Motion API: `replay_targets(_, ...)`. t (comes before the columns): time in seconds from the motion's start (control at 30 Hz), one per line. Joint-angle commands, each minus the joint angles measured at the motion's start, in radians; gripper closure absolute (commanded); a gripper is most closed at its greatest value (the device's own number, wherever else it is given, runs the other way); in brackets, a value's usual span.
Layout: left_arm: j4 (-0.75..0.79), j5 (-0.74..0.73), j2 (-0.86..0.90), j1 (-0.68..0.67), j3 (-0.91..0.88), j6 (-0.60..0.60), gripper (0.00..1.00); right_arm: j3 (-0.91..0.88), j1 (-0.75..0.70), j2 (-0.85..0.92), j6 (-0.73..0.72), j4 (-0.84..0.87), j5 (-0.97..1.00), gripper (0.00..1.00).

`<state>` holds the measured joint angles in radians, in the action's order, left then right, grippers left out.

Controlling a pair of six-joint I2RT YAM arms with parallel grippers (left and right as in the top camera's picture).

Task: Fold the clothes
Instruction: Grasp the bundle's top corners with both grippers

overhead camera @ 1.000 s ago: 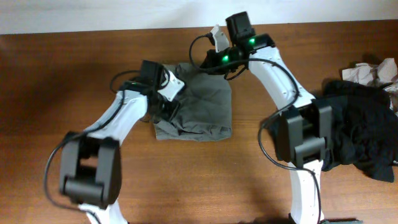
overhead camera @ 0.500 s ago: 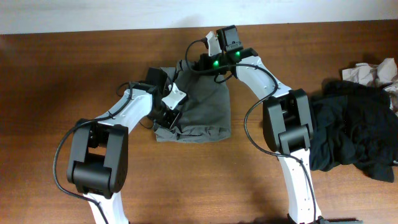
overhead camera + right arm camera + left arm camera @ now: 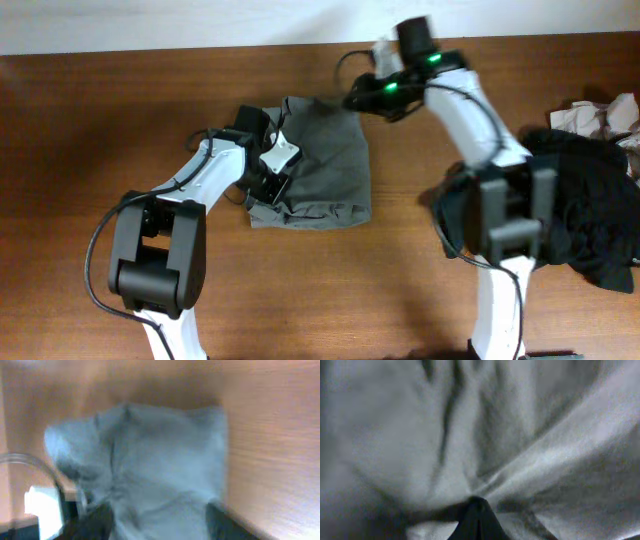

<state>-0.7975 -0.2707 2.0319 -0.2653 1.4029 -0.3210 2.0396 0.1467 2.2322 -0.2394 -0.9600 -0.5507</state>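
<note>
A grey garment (image 3: 322, 160), folded into a rough rectangle, lies on the wooden table (image 3: 100, 120). My left gripper (image 3: 263, 188) sits low at its left edge. In the left wrist view the dark fingertips (image 3: 477, 512) are pressed together, and wrinkles of grey cloth (image 3: 530, 435) run into them. My right gripper (image 3: 360, 97) hangs above the table just off the garment's far right corner. Its two dark fingers (image 3: 100, 520) stand wide apart in the right wrist view, with the garment (image 3: 165, 455) below them and nothing between them.
A heap of black clothes (image 3: 575, 215) lies at the right edge of the table, partly under my right arm. A crumpled pale cloth (image 3: 600, 115) lies behind the heap. The table's far edge (image 3: 200, 50) meets a white wall.
My right gripper has let go of the garment's far edge, opened, and swung to the right. The left gripper has stayed at the left edge.
</note>
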Motion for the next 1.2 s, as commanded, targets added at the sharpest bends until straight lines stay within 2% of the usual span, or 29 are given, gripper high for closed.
replay_targets(0.0,0.001,0.016,-0.105,-0.001,0.078,0.046,0.81,0.008,-0.064,-0.066,0.070,-0.102,0.047,0.20)
replay_targets(0.07,0.005,0.016,-0.144,0.000,0.100,0.048,0.69,0.005,-0.089,-0.064,0.130,-0.188,0.047,0.16)
replay_targets(0.17,0.033,0.017,-0.177,-0.001,0.108,0.048,0.62,-0.031,-0.100,-0.046,0.214,-0.258,0.047,0.15)
replay_targets(0.23,0.058,0.019,-0.177,0.000,0.107,0.047,0.61,-0.068,-0.098,-0.034,0.237,-0.259,0.047,0.14)
replay_targets(0.37,0.084,0.064,-0.149,0.000,0.100,0.047,0.61,-0.160,-0.080,-0.017,0.236,-0.188,0.046,0.14)
replay_targets(0.53,0.099,0.090,-0.089,-0.001,0.100,0.047,0.61,-0.322,-0.051,-0.015,0.223,-0.010,-0.006,0.14)
replay_targets(0.77,0.127,0.119,0.022,-0.001,0.100,0.047,0.62,-0.507,0.000,-0.015,0.128,0.240,-0.059,0.14)
replay_targets(0.93,0.127,0.119,0.040,-0.001,0.100,0.047,0.62,-0.563,0.056,-0.015,0.064,0.367,-0.087,0.14)
replay_targets(1.1,0.127,0.119,0.041,-0.001,0.100,0.047,0.62,-0.566,0.111,-0.015,0.038,0.417,-0.094,0.24)
replay_targets(1.17,0.127,0.119,0.041,-0.001,0.100,0.047,0.62,-0.566,0.123,-0.015,0.037,0.431,-0.097,0.32)
